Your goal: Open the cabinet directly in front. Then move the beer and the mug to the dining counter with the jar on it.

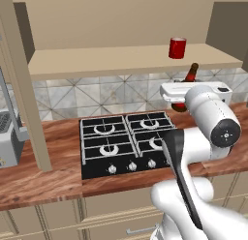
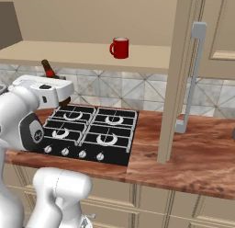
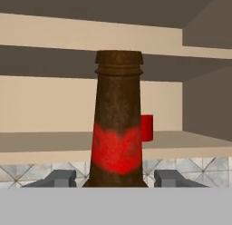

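Left base view: the beer (image 1: pixel 192 73) pokes up behind the white hand, below the cabinet (image 1: pixel 121 60) shelf holding the mug (image 1: pixel 178 47).
Right base view: its neck rises behind the hand, over the hob (image 2: pixel 89 133).
Hand view: the bottle stands ungripped between both open fingers (image 3: pixel 59 178).

one beer (image 3: pixel 117 129), one mug (image 2: pixel 120 48), four burners (image 2: pixel 92 125), four knobs (image 2: pixel 73 152)

Glossy white rounded arm segments, dark grey joint caps and band, boxy white hand (image 1: pixel 180 104), small dark finger tips (image 3: pixel 56 178)
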Robot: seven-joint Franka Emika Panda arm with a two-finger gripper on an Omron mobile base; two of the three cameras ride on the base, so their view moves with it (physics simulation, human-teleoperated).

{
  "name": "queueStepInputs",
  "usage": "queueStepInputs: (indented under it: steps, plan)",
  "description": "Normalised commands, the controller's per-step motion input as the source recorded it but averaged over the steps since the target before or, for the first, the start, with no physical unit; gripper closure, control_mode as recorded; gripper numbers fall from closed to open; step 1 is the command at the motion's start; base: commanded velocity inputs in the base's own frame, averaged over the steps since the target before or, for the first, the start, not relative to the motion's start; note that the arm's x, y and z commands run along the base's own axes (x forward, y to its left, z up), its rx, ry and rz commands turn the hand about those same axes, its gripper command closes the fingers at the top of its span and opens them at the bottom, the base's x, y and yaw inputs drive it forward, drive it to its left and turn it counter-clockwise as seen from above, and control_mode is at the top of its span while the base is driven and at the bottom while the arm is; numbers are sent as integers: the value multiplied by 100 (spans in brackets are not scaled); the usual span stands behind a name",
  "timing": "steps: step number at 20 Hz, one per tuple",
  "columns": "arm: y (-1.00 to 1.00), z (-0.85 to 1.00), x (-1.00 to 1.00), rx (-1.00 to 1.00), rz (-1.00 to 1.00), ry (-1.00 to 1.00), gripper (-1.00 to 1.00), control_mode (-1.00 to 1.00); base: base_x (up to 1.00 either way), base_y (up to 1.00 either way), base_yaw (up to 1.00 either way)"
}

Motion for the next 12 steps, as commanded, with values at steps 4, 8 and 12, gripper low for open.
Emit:
queueStepInputs:
  steps: [4, 8, 12]
  plan:
    - [0, 0, 0, 0, 0, 0, 100, 100, -47, 0, 3]
    - [0, 0, 0, 0, 0, 0, 100, 100, -46, -20, 14]
    - [0, 0, 0, 0, 0, 0, 100, 100, -43, -27, 4]
